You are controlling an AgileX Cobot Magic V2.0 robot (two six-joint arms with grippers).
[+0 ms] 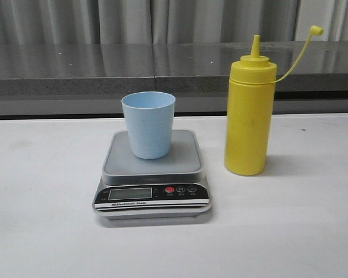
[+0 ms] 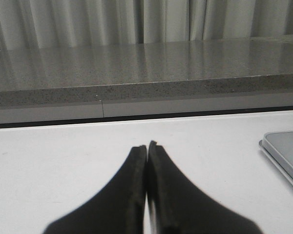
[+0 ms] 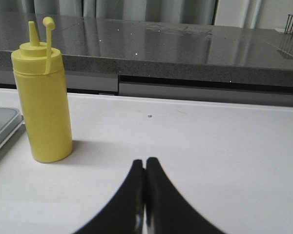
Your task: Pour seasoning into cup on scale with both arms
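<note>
Two things matter here: a pale blue cup [image 1: 149, 124] and a yellow squeeze bottle [image 1: 249, 116]. The cup stands upright on the grey platform of a kitchen scale [image 1: 152, 174], towards the platform's back edge, so it already sits where the task wants it, placed to be weighed as it fills. The scale rests near the middle of the white table [image 1: 40, 202], its display and buttons facing the front edge. From the front view the inside of the cup is hidden, so I cannot tell whether any seasoning is in it. The display is too small to read.

The bottle stands upright on the table just to the right of the scale, apart from it and nearer the back edge than the scale's display. Its nozzle is uncovered, the little cap dangling on its strap off to the side, which suits pouring. Its walls are opaque, so how much it holds cannot be told.

Both arms hang back over bare table. The left gripper [image 2: 147, 145] has its fingers pressed together on nothing, with a corner of the scale off to one side. The right gripper [image 3: 145, 161] is likewise closed and empty, the bottle standing well ahead of it.

This scene would fit either a cup awaiting seasoning or a bottle set back down after pouring.
</note>
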